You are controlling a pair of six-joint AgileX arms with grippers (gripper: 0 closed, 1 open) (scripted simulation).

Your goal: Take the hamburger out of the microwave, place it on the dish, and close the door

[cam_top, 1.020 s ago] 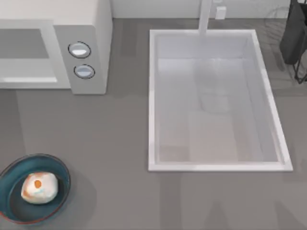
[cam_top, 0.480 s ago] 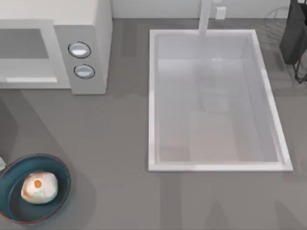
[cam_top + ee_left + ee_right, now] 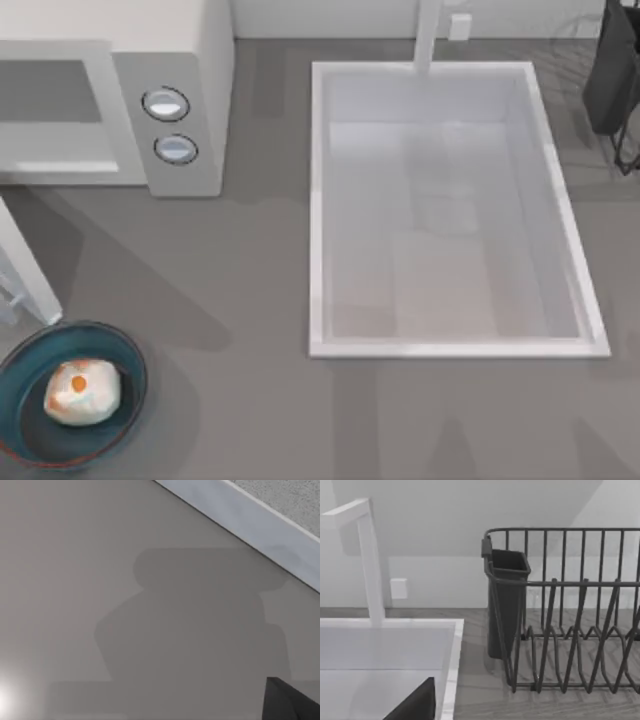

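Illum.: even, soft, bright overall. Broad soft shadows on countertop [image 3: 250, 300] below microwave [image 3: 180, 90]; blocky shadow w/ glare spot in left wrist view. Dish rack [image 3: 570, 615] sharp; no edge distortion.

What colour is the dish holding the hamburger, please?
Dark blue with a thin reddish-orange rim, clearest in the top view: dish.

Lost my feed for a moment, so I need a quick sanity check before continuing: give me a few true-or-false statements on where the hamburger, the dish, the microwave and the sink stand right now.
1. The hamburger lies in the dish. True.
2. The dish sits inside the sink. False: it sits on the counter at the table's near left corner.
3. The microwave has two round knobs. True.
4. The hamburger is inside the microwave cavity. False: it is in the dish.
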